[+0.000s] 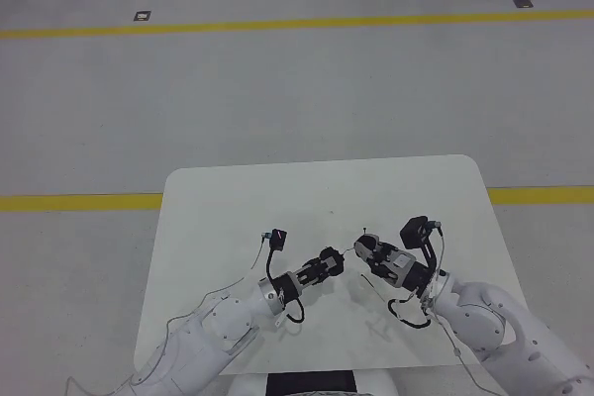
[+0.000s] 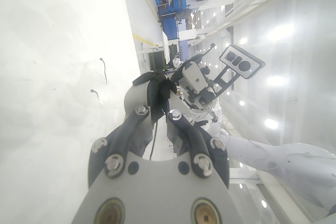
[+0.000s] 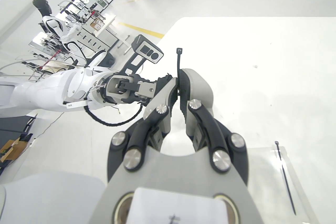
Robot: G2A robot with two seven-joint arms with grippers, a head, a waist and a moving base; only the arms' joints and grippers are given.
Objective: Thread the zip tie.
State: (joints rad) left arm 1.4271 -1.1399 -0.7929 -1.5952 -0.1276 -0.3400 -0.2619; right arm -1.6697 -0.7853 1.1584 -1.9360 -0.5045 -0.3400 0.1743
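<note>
The robot is at the alignment step of threading. The right gripper (image 3: 178,84) is clamped narrow on the zip tie (image 3: 179,62), whose strap stands upright between the pads with the square head poking out past the fingertips. The left gripper (image 2: 160,84) is also pinched tight, on a thin black strap that runs back between its fingers; this looks like the tail of the same tie, though its tip is hidden behind the dark pads. Both claws meet almost tip to tip above the middle of the table (image 1: 277,198). The next move probably calls for a fine approach that brings the tail's tip in line with the slot in the head, then a short push through. The table's edges are well away on every side, leaving free room around both arms. A spare tie (image 3: 284,175) lies flat nearer the right arm's side, clear of the work
</note>
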